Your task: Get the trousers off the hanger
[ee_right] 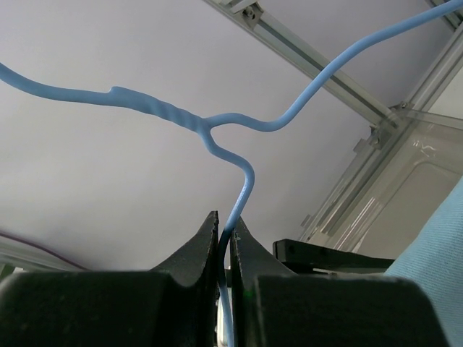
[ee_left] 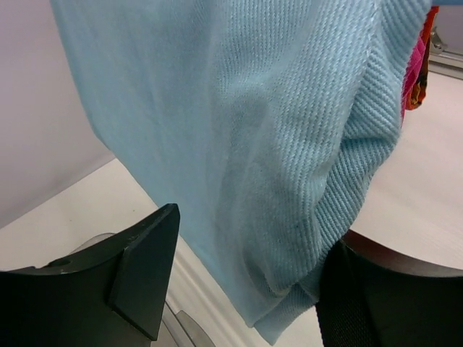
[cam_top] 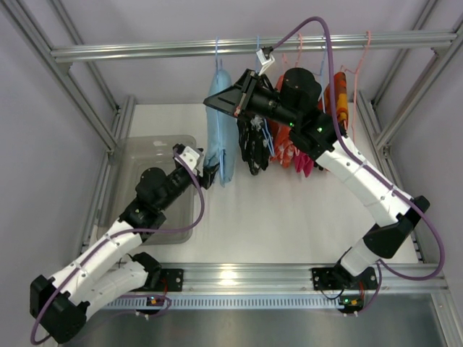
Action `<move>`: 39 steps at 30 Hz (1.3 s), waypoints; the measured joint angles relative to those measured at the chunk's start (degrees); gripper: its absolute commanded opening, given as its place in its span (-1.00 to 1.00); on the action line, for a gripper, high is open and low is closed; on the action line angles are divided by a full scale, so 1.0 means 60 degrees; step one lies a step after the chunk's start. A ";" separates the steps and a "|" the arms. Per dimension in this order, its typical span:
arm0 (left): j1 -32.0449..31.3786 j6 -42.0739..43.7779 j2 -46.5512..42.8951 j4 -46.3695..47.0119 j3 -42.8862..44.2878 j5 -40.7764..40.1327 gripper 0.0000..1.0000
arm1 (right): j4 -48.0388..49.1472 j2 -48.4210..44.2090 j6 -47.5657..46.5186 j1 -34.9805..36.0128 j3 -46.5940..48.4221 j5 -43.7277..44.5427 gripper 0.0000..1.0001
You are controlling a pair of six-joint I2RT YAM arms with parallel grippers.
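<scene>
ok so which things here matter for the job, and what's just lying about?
Job:
- blue trousers
- blue hanger they hang on

Lying about:
- clear bin
- black clothes
- red and pink clothes

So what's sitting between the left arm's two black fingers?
The light blue trousers hang there, inside the open left gripper; the left wrist view shows it.

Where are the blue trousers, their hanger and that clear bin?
blue trousers (ee_left: pixel 253 144), left wrist view, mid fabric.
hanger (ee_right: pixel 205 124), right wrist view, twisted wire neck.
clear bin (cam_top: pixel 132 155), top external view, bare far part.
</scene>
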 measured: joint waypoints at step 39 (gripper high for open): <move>0.0109 0.1796 0.0200 0.0284 -0.0827 0.0397 0.73 | 0.0025 0.0000 0.0168 -0.0200 -0.0087 -0.0488 -1.00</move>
